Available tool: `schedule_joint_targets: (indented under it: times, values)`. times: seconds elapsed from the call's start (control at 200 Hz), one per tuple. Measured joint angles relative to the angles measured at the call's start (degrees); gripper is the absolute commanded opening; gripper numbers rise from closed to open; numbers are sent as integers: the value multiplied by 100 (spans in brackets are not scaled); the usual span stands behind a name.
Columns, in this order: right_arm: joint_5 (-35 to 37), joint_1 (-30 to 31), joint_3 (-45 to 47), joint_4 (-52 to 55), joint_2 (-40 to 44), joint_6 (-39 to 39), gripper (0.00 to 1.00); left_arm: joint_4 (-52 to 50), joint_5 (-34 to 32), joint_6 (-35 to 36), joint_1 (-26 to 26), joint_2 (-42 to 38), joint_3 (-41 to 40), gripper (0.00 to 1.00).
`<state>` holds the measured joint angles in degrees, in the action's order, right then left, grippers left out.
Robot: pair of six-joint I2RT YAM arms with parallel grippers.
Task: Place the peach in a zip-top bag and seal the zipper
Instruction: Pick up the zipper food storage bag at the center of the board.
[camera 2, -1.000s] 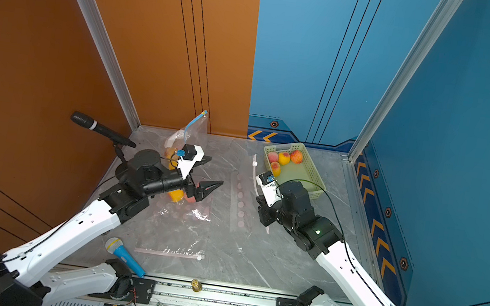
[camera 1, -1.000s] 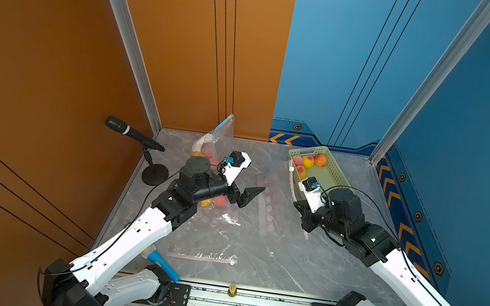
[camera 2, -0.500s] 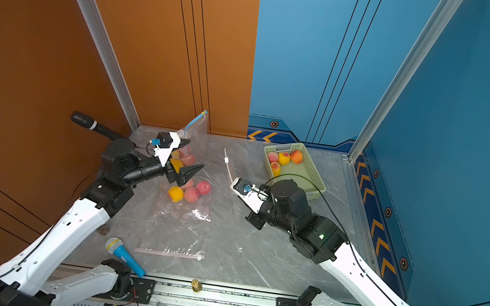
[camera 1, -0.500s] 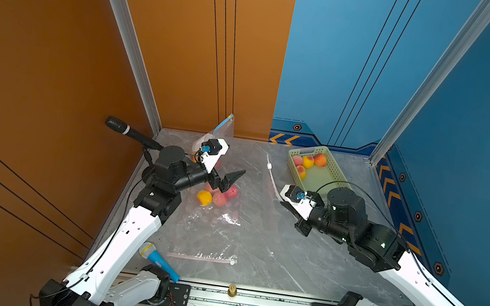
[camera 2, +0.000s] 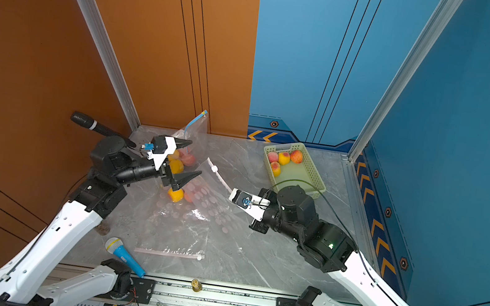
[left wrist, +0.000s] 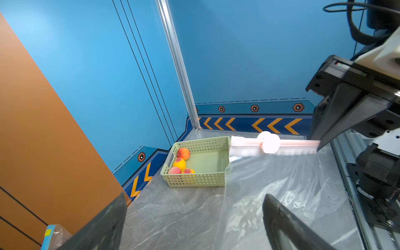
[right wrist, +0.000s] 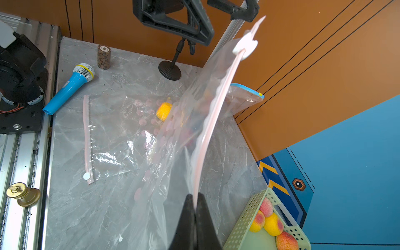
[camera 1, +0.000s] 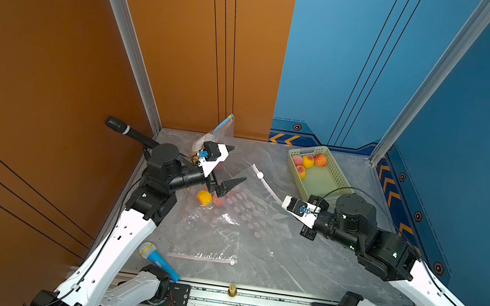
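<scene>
**A:** Why is the zip-top bag (camera 1: 249,206) lifted by its zipper (camera 1: 267,184)?

**B:** It is pinched in the right gripper's (right wrist: 195,205) closed jaws, so the rest of the bag, apparently empty, hangs down. The left gripper's (camera 1: 237,164) jaws are held wide.

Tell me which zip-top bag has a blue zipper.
The bag at the back by the orange wall; the lifted bag and the flat bag have pink zippers.

Both top views overhead, whole table (camera 1: 302,266), wrist views low, close
</scene>
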<state>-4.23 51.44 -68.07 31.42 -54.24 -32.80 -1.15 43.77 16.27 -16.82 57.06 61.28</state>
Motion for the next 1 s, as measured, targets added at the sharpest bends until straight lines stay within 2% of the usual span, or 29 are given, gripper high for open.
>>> schedule_joint_targets:
  times: [0.13, 0.265, 0.28, 0.421, 0.471, 0.601, 0.646, 0.666, 0.751, 0.796, 0.876, 0.946, 1.001]
  values:
    - [2, 0, 50, -2, 48, -74, 0, -398, 295, 199, -46, 136, 337, 100]
    - [2, 17, 57, -7, 57, -92, 0, -822, 573, 417, -177, 260, 553, 88]
    - [2, 24, 59, -11, 57, -92, 0, -872, 597, 455, -192, 275, 570, 83]
    - [4, 37, 116, -15, 57, -92, 0, -1320, 796, 704, -348, 446, 623, 63]
    - [26, 42, 153, -20, 57, -92, 0, -1517, 839, 745, -396, 492, 625, 50]
    - [136, 42, 262, -59, 57, -87, 0, -1812, 903, 852, -433, 520, 621, 10]
    - [151, 42, 293, -61, 57, -85, 0, -1845, 903, 931, -444, 520, 621, 0]
    - [151, 42, 306, -59, 57, -83, 0, -1871, 898, 896, -450, 520, 621, 0]
    - [146, 42, 352, -59, 63, -15, 13, -1910, 876, 981, -494, 520, 619, 0]
    - [131, 42, 389, -66, 79, 94, 27, -1912, 866, 988, -514, 522, 616, 0]
    - [-79, -4, 444, -55, 103, 365, 45, -1908, 824, 1005, -568, 522, 614, 0]
    - [-494, -157, 444, -42, 101, 625, 52, -1902, 826, 1080, -581, 522, 588, 0]
    - [-861, -407, 437, -28, 101, 942, 54, -1902, 837, 1152, -581, 533, 568, 0]
